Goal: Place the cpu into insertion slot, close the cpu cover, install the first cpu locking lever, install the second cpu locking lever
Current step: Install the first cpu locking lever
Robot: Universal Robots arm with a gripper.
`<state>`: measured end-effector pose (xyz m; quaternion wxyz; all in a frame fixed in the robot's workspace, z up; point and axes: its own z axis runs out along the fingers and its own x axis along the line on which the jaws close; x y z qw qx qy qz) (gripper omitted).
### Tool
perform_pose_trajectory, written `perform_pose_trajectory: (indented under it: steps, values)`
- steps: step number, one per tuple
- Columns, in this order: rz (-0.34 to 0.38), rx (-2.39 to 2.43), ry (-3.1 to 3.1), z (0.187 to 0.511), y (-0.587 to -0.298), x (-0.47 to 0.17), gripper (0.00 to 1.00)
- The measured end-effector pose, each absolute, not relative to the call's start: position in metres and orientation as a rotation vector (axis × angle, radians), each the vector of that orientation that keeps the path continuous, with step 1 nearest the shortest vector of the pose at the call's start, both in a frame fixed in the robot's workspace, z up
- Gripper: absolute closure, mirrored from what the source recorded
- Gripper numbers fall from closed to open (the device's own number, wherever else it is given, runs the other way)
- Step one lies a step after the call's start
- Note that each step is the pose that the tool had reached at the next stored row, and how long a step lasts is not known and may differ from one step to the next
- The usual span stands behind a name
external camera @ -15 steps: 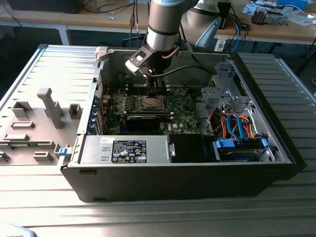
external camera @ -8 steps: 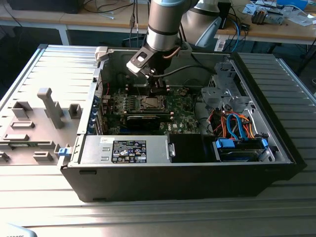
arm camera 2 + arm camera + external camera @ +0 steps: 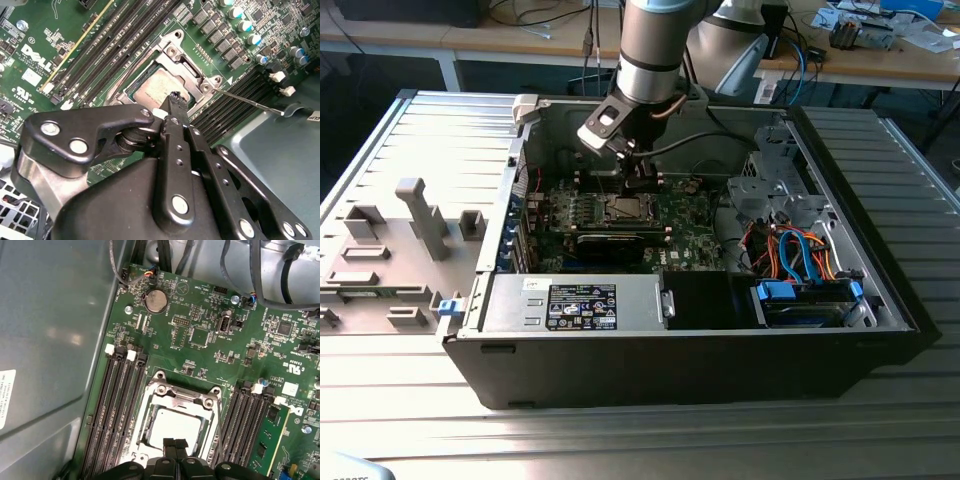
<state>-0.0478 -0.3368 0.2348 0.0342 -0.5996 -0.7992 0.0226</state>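
The cpu point(image 3: 175, 429) lies in the motherboard socket, its silver-grey top showing through the square window of the cpu cover point(image 3: 176, 399), which lies flat around it. The chip point(image 3: 154, 88) and the cover frame point(image 3: 186, 61) also show in the second wrist view. A thin locking lever point(image 3: 250, 102) sticks out from the socket's corner, raised off the board; it appears as a thin rod point(image 3: 219, 426) beside the socket. My gripper point(image 3: 175, 444) hovers just over the chip's near edge, fingers pressed together with nothing between them. In the exterior view the gripper point(image 3: 640, 172) hangs inside the open computer case above the socket point(image 3: 625, 208).
Black memory slots point(image 3: 117, 405) run along both sides of the socket. Cables point(image 3: 260, 275) hang over the board's far edge. The case's grey side wall point(image 3: 50, 340) stands close by. A power supply point(image 3: 575, 303) and drive bay with blue and orange cables point(image 3: 800, 255) fill the case front.
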Motion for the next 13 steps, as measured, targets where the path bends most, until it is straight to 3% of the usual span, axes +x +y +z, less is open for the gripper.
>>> perform_pose_trajectory:
  steps: [13]
  values:
    - [0.071, -1.795, -2.494, 0.2348, -0.3369, -0.0477, 0.89]
